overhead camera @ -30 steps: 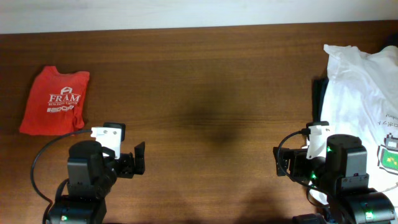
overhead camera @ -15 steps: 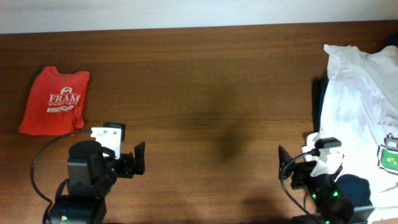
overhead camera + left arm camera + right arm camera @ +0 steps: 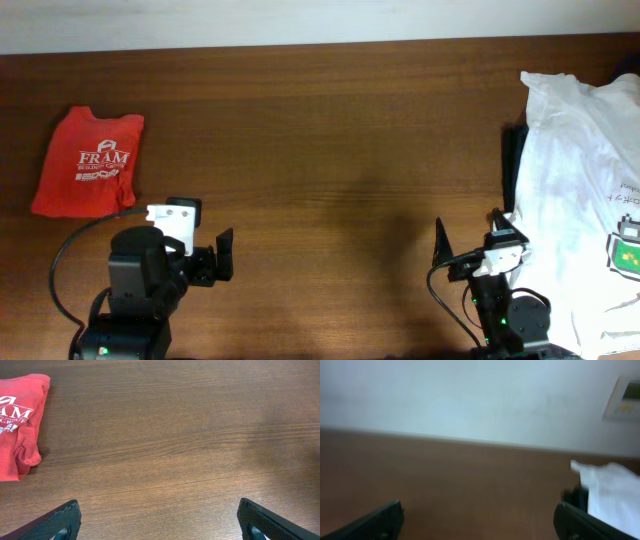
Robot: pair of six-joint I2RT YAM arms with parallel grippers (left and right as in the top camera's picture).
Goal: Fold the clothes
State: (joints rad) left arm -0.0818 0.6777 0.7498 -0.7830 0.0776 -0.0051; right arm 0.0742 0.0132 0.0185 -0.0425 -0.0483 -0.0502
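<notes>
A folded orange-red T-shirt [image 3: 88, 163] with white "FRAM" print lies at the table's far left, and its edge shows at the left of the left wrist view [image 3: 17, 425]. A heap of white T-shirts [image 3: 580, 170] covers the right end of the table and appears blurred in the right wrist view [image 3: 612, 495]. My left gripper [image 3: 180, 245] [image 3: 159, 506] stands open over bare wood, to the right of and nearer than the red shirt. My right gripper [image 3: 468, 240] [image 3: 478, 506] is open too, tilted up just left of the white heap, touching nothing.
A dark garment [image 3: 511, 160] peeks out under the left edge of the white heap. The brown wooden table [image 3: 330, 150] runs between the two arms. A white wall with a small panel [image 3: 626, 391] stands behind the table's far edge.
The right arm has tipped its wrist upward, so its camera faces the wall. The left arm and both piles of clothing have not moved.
</notes>
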